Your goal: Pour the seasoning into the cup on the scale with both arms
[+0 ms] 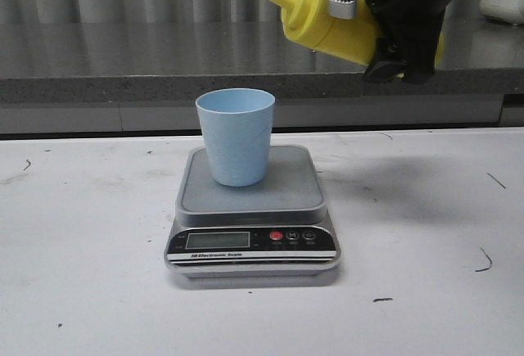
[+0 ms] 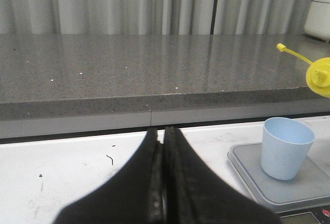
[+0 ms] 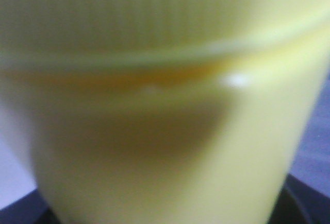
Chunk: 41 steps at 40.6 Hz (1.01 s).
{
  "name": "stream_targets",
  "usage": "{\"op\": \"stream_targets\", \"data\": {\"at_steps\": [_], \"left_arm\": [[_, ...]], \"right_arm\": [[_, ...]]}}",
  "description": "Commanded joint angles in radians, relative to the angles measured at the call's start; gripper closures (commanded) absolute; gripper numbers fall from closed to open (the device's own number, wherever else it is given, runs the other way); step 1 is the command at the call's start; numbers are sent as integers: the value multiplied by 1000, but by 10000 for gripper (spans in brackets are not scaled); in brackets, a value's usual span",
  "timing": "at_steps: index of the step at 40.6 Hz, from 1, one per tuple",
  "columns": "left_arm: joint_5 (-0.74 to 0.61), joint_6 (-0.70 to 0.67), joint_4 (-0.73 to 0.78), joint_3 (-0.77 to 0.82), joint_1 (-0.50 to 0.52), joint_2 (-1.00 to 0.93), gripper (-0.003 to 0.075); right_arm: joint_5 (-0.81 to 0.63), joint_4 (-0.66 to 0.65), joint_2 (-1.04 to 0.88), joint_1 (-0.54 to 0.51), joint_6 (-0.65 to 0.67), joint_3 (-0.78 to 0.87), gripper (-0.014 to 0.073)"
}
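seasoning bottle (image 1: 332, 22), gripped tilted by the right gripper (image 1: 393, 41) above and right of the cup (image 1: 236, 136) on the scale (image 1: 252, 209), needs its nozzle brought over the rim before tipping further; left gripper (image 2: 162, 183) jaws closed, empty.

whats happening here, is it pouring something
Not visibly yet. The right gripper holds the yellow squeeze bottle in the air, tipped over with its nozzle pointing left, up and to the right of the pale blue cup. The cup stands upright on the scale. Nothing can be seen coming out. The left gripper is shut and empty, high over the table.
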Motion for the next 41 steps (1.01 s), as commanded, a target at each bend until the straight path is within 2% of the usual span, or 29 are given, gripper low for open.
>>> {"op": "stream_targets", "data": {"at_steps": [1, 13, 23, 27, 32, 41], "left_arm": [[-82, -10, -11, -24, 3, 12, 740], [-82, -10, -11, -24, 3, 12, 740], [-82, -10, -11, -24, 3, 12, 740], [-82, -10, -11, -24, 3, 12, 740], [-82, -10, -11, -24, 3, 12, 740], [-82, -10, -11, -24, 3, 12, 740]], "right_arm": [[-81, -1, -55, 2, 57, -43, 429], [-103, 174, -58, 2, 375, -43, 429], [-112, 412, -64, 1, 566, -43, 432], [-157, 542, -85, 0, 597, -24, 432], [-286, 674, -143, 0, 596, 44, 432], [-462, 675, -293, 0, 590, 247, 432]]}}
